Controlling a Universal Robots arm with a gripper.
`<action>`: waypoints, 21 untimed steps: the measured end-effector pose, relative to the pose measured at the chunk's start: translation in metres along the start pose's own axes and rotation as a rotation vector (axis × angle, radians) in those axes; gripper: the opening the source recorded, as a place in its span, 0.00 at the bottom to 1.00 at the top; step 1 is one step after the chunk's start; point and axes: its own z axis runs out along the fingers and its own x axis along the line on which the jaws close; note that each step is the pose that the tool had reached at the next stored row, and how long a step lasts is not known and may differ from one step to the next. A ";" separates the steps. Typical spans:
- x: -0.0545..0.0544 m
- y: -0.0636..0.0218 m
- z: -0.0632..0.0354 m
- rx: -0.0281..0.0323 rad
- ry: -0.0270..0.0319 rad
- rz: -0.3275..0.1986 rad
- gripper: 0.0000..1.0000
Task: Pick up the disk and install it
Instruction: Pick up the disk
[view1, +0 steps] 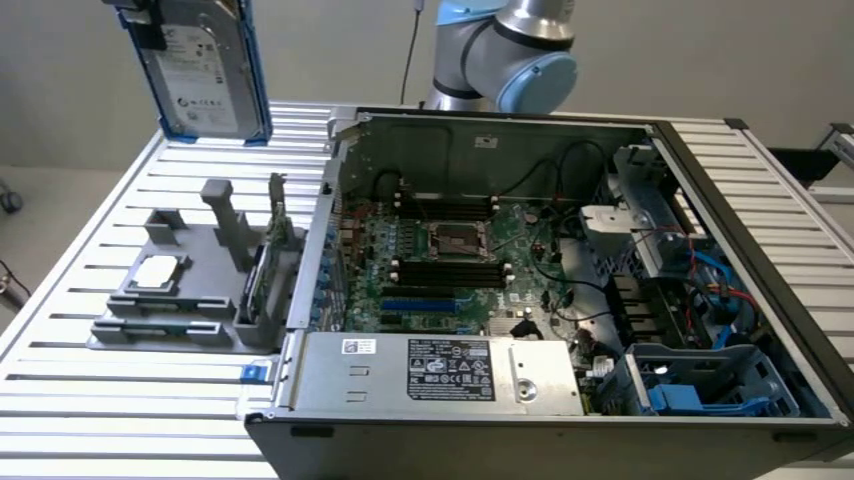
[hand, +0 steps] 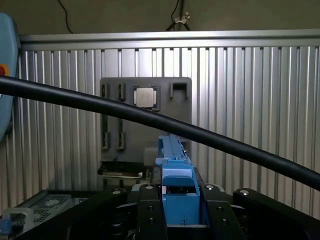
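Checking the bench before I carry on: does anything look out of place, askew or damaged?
Nothing looks damaged or spilled. The only thing not resting on anything is the disk, held upright in the air by the claw above the far corner of the slatted table, at the exterior view's left. The computer case lies open.

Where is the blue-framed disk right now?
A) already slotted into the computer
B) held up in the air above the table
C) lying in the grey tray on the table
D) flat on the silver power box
B: the disk is gripped between the jaws and raised above the slatted table, clear of the grey tray and the open computer case.
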 end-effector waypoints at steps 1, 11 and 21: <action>0.001 -0.0045 -0.0011 -0.0010 0.0000 0.000 0.32; 0.015 -0.0497 -0.0121 -0.0133 0.0002 -0.001 0.32; 0.029 -0.0948 -0.0191 -0.0302 0.0005 -0.001 0.32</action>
